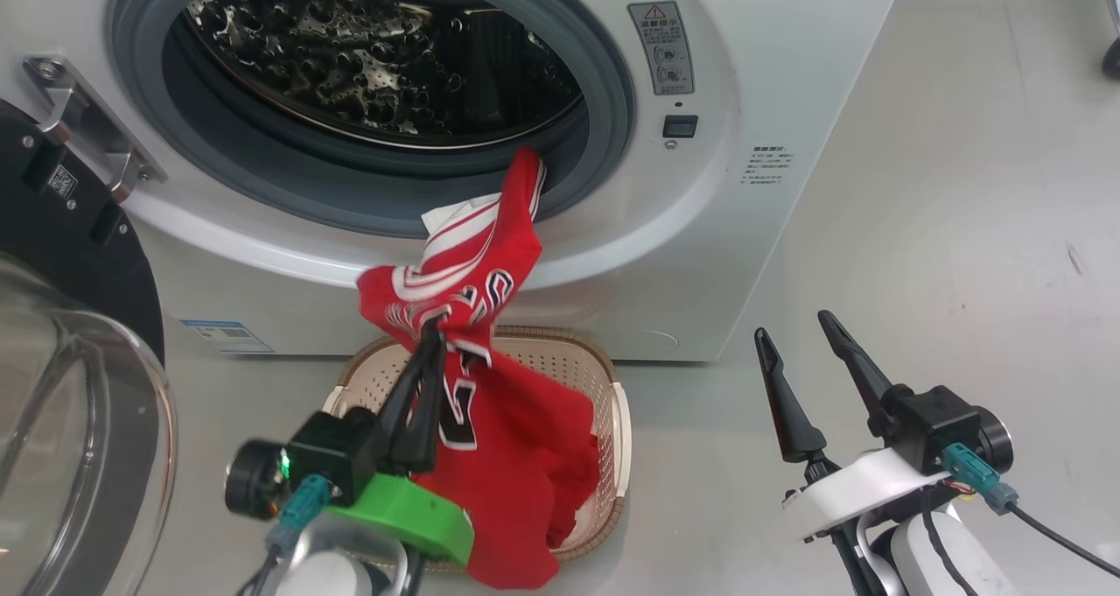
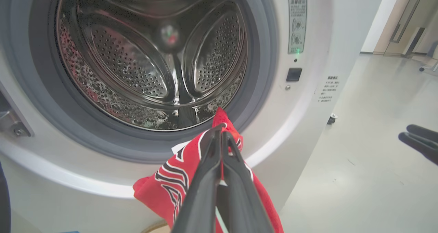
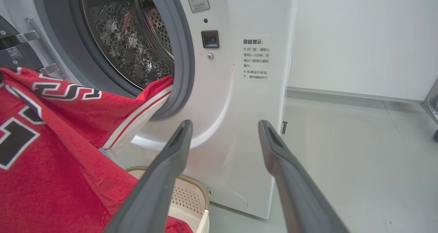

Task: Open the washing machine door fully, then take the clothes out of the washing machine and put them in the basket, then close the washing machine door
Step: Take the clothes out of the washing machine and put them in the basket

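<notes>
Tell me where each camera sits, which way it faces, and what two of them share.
Head view: on the head, looking down at the washing machine and basket; left gripper shut on the jersey, right gripper open.
Left wrist view: on the left wrist, facing the drum along its closed fingers.
Right wrist view: on the right wrist, facing the machine's right front past its spread fingers.
Shared: head and right wrist views both show jersey over basket.
</notes>
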